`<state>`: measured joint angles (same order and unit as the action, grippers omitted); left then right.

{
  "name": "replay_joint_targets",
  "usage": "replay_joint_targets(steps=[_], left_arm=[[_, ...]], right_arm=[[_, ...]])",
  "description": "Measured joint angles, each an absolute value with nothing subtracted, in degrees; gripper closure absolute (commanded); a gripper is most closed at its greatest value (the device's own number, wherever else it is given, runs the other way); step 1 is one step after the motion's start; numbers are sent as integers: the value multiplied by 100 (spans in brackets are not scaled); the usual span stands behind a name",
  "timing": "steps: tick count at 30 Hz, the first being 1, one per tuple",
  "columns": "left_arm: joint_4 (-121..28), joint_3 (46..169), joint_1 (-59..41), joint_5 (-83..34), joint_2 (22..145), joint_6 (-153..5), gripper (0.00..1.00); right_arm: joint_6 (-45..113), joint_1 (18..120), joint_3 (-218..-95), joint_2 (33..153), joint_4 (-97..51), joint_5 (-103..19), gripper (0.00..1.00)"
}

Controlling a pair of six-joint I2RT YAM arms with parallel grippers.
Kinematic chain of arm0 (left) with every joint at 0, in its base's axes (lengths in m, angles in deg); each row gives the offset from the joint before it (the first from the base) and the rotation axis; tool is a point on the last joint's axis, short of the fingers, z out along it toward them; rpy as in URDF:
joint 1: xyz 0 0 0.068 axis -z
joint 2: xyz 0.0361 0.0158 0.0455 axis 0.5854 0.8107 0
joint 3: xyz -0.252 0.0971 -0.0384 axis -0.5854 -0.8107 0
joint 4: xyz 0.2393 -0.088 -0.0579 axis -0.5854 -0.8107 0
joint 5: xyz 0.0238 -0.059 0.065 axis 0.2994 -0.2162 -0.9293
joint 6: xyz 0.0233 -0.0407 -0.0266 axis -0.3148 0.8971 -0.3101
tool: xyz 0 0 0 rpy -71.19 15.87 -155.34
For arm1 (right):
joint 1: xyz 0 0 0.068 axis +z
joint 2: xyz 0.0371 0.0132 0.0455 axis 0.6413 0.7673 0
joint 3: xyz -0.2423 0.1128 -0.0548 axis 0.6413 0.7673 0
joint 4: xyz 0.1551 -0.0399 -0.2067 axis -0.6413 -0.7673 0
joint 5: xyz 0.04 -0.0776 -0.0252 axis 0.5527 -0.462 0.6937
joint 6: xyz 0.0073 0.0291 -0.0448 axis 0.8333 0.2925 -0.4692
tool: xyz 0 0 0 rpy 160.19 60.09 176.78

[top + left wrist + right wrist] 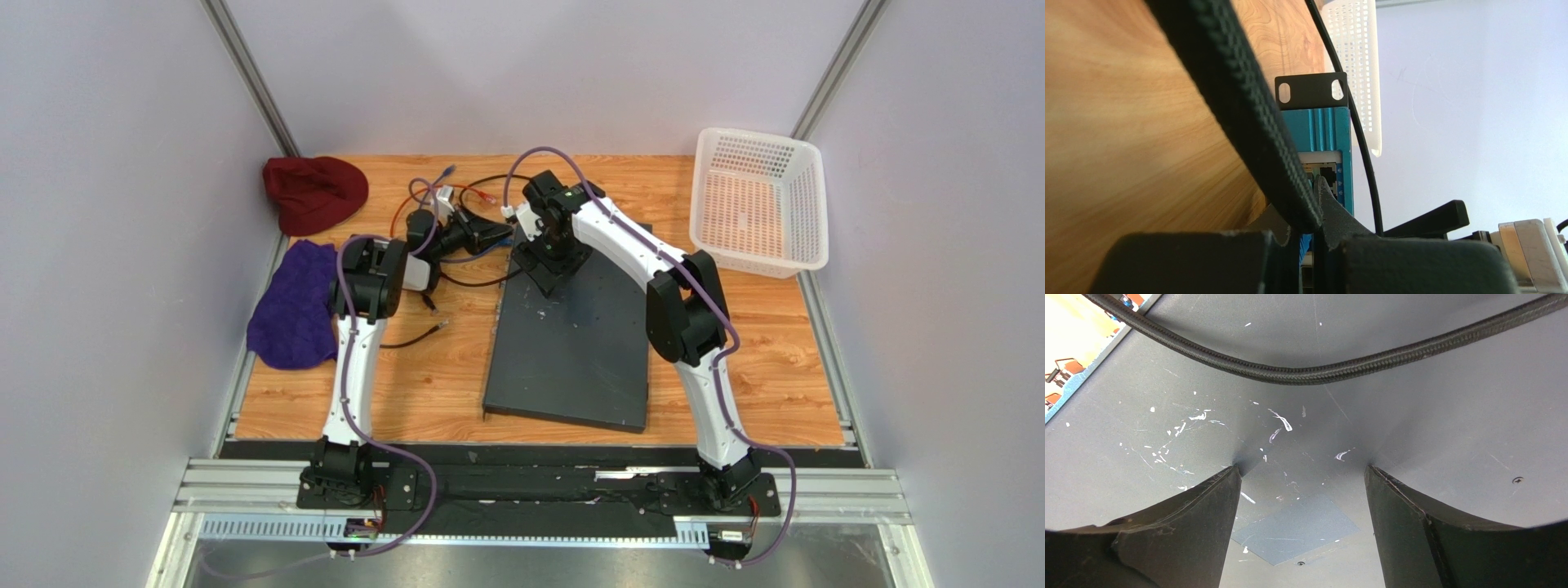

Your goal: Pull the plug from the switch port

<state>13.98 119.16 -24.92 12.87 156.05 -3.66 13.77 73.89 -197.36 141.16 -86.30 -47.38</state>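
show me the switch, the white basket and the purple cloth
switch (570, 355), top external view, middle of its dark grey top
white basket (754, 196), top external view, bare mesh floor
purple cloth (294, 306), top external view, centre of the bundle

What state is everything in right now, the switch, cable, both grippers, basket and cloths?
switch, lying flat on the table.
black cable, slack, curving over the switch.
left gripper, shut at the switch's port end, contents unclear.
right gripper, open, fingertips on the switch top.
basket, upright, empty.
red cloth, crumpled.
purple cloth, crumpled.
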Motion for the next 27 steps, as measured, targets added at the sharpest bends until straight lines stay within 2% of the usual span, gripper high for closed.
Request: replay_joint_targets(steps=[3,8,13,19,27], left_arm=[[1145,11964,-2546,1361,15570,-374,100],[-178,12703,-2577,2028,15690,-726,100],[286,12360,-2557,1816,15589,-672,100],[-348,12711,-2583,2050,15642,-801,100],[-151,12696,-2671,2098,15694,-693,100]], right_arm=[[1373,7400,-19708,14116,-8600,-4734,21],[1362,7396,-19697,14132,-8593,-4740,21],[1362,7402,-19697,14136,-8600,-4721,21],[1362,7411,-19697,14149,-8593,-4731,21],[1362,7409,-19708,14151,-8606,-4734,21]])
